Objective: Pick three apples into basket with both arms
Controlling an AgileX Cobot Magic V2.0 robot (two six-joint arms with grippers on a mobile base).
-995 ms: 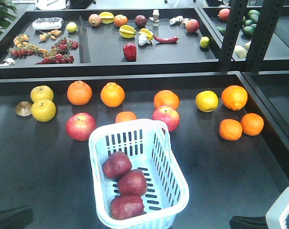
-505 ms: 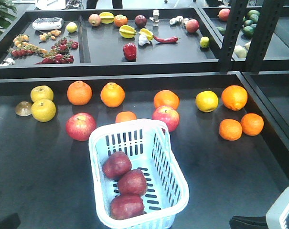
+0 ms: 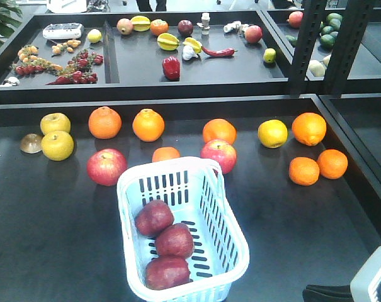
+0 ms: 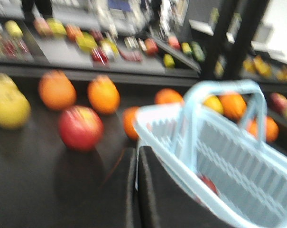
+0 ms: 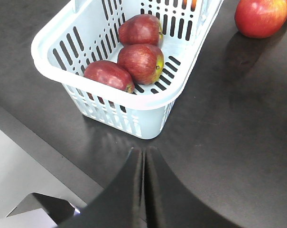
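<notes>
Three dark red apples point(image 3: 154, 217) point(image 3: 174, 240) point(image 3: 167, 272) lie in a row inside the pale blue-white basket point(image 3: 165, 167) on the dark table. The right wrist view shows the same apples point(image 5: 141, 29) point(image 5: 140, 62) point(image 5: 108, 76) in the basket point(image 5: 150, 121). My right gripper point(image 5: 143, 151) is shut and empty, just short of the basket's near end. My left gripper point(image 4: 136, 149) is shut and empty beside the blurred basket point(image 4: 228, 152). In the front view only the right arm's grey plate point(image 3: 376, 277) shows, at the bottom right corner.
Two pink-red apples point(image 3: 106, 167) point(image 3: 218, 155) lie just beyond the basket. Several oranges point(image 3: 148, 124) and yellow-green apples point(image 3: 56, 145) line the table's far side. A raised tray point(image 3: 140, 85) of mixed produce sits behind, and a black post point(image 3: 307, 44) stands at the right.
The dark shape of my left arm at the bottom left of the front view has drawn back out of frame. The basket, the apples and the right arm have not moved.
</notes>
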